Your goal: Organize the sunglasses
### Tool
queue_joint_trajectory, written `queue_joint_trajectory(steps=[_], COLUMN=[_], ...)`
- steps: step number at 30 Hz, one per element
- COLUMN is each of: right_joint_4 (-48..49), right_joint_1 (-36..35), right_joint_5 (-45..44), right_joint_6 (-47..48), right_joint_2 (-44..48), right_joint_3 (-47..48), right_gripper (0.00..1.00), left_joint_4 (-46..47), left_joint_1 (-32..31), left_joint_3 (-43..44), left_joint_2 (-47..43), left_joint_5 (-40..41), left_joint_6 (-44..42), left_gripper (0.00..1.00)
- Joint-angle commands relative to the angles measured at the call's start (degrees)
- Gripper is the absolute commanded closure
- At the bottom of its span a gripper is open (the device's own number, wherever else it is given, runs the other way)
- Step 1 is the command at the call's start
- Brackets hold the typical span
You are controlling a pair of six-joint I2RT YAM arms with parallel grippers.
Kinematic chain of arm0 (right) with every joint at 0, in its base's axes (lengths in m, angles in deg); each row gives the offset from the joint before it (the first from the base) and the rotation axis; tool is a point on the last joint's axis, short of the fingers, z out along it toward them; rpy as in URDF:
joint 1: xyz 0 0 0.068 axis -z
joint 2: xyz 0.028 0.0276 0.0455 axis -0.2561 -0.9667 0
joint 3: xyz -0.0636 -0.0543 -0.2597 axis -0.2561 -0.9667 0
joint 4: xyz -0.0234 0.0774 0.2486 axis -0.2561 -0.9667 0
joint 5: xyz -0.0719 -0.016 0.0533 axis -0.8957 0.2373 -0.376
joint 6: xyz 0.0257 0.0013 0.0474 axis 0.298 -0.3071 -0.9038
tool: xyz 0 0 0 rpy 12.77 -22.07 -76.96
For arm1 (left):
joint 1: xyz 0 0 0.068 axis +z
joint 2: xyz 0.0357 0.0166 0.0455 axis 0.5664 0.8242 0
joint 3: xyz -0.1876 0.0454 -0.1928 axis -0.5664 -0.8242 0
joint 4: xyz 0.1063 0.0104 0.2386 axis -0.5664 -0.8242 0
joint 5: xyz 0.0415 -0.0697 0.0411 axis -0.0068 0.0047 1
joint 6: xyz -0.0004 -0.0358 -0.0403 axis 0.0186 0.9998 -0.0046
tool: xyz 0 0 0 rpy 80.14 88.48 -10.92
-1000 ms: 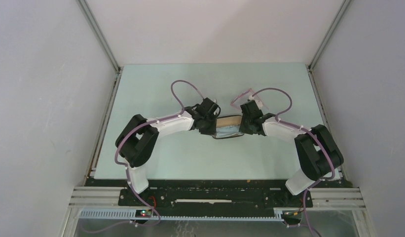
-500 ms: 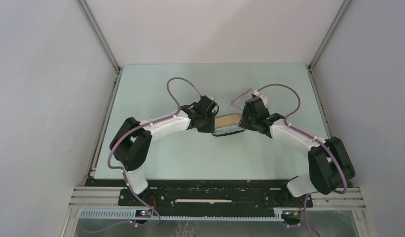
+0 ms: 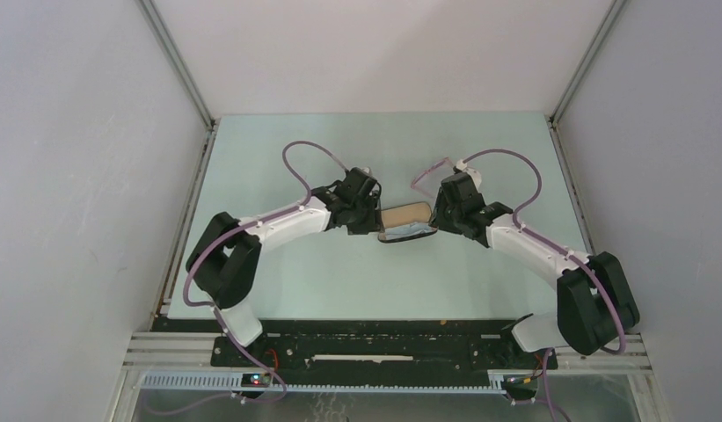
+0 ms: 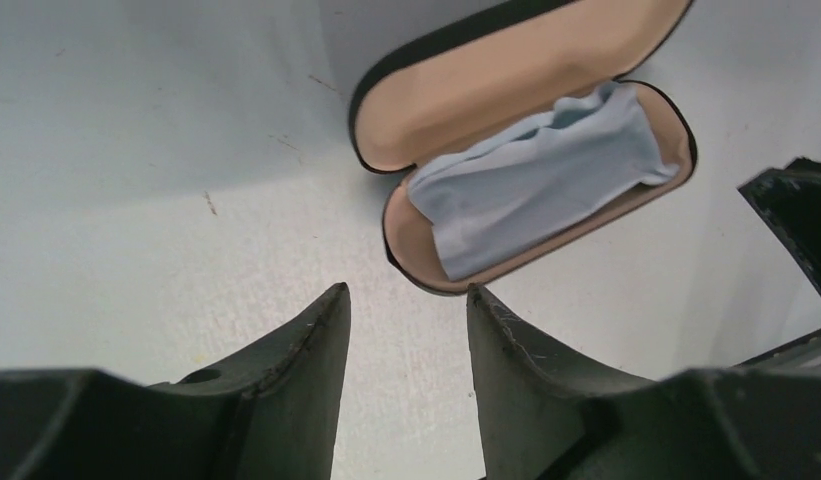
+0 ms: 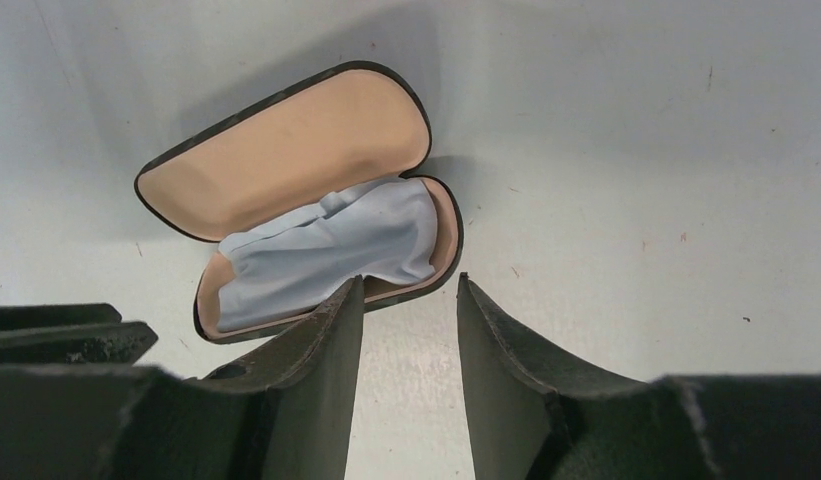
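Pale green table [image 3: 278,158], walled on three sides. Case [image 4: 531,60] lies open with the cloth [image 4: 536,190] in its tray, presumably ready for the sunglasses [image 3: 429,171], apparently the thin pink outline just beyond it. Left gripper [image 4: 408,292] and right gripper [image 5: 409,280] flank the case, jaws parted and empty. Bare table borders the case, walls well apart.

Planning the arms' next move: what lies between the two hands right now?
The open black case, holding the light blue cloth, lies between the left hand and the right hand. The top view shows it; both wrist views confirm.
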Motion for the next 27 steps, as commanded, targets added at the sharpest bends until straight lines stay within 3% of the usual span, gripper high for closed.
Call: queue_joint_trajectory(steps=[1,14,22,27], right_joint_4=[-0.24,-1.14,-1.77,-1.87], right_joint_1=[0.37,1.19,1.58,1.6], right_joint_5=[-1.34,-1.11,-0.66,-0.57], right_joint_6=[-0.39,-0.01,0.38,0.17], right_joint_2=[2.8,4.63,5.19,5.36], right_joint_3=[-0.91,-2.48,-2.78,-2.78], right_gripper=[0.52,0.52,0.52,0.52], left_joint_4=[4.8,10.82,12.3,11.12], left_joint_1=[1.34,2.13,2.1,2.13], left_joint_3=[-1.57,2.97,4.16,4.81], left_joint_2=[0.98,11.05,13.1,12.48], left_joint_5=[-1.44,4.54,4.52,6.04], left_joint_6=[1.5,-1.53,-1.25,-1.8], left_gripper=[0.48,0.52,0.6,0.72])
